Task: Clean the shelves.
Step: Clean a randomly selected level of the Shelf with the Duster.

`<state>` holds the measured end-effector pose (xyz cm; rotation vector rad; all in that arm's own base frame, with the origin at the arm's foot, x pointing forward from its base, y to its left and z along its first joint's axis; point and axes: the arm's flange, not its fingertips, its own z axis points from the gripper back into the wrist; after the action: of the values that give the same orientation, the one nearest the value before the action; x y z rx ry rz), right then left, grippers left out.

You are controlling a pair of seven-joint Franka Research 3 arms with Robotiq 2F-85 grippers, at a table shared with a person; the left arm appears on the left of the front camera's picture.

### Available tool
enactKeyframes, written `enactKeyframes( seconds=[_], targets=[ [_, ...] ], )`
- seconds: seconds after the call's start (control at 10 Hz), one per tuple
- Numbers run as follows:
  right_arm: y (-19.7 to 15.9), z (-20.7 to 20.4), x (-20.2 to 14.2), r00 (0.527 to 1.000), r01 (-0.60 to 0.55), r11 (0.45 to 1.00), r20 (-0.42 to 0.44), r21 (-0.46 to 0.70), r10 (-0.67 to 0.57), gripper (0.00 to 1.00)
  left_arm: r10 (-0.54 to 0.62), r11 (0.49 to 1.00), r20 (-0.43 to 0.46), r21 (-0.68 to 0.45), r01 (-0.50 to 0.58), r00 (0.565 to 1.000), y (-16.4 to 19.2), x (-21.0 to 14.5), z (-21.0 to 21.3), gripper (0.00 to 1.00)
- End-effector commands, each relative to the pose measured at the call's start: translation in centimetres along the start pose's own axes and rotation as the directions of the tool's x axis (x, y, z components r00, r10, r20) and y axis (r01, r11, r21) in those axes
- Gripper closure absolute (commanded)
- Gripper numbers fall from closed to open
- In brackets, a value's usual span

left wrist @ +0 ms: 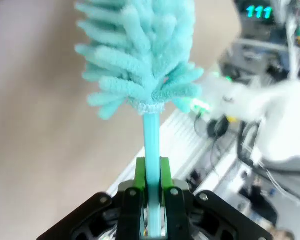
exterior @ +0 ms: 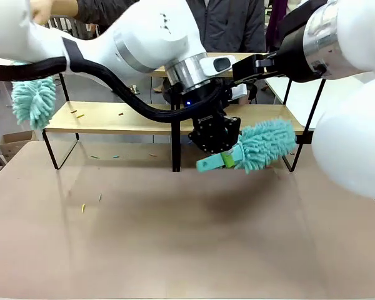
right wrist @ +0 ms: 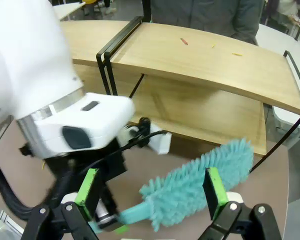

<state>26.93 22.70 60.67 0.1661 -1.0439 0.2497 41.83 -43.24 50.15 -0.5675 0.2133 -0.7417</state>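
Shelves: 2 rigid wood tiers, thin frame, likely tippy; in front, left gripper clamped on slim handle of soft, light duster; right gripper wide, empty.

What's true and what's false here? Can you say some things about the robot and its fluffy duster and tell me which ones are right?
1. The left gripper is shut on the handle of the teal duster. True.
2. The right gripper is holding a duster too. False: its jaws stand open with nothing in them.
3. Little coloured bits lie on top of the shelves. True.
4. The fluffy head of the held duster rests on top of the shelves. False: it is low down, in front of the lower board.
5. A second teal duster is by the left end of the shelves. True.
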Motion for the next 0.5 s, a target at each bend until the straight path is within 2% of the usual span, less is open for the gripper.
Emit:
enactKeyframes(
  seconds=[0.0, 0.2, 0.4],
  targets=[
    [0.0, 0.0, 0.1, 1.0, 0.001, 1.0, 0.002, 0.0, -0.001, 0.0, -0.149, 0.983, -0.105, -0.122, 0.136, 0.983, -0.2, -4.3, 0.7, 1.0],
    [0.0, 0.0, 0.1, 1.0, 0.001, 1.0, 0.002, 0.0, -0.001, 0.0, -0.178, 0.973, -0.105, -0.167, 0.159, 0.978, -0.4, -5.6, 1.0, 1.0],
    [0.0, 0.0, 0.1, 1.0, 0.001, 1.0, 0.002, 0.0, -0.001, 0.0, -0.17, 0.971, -0.064, -0.18, 0.156, 0.983, -0.1, -6.5, 1.5, 1.0]
  ],
)
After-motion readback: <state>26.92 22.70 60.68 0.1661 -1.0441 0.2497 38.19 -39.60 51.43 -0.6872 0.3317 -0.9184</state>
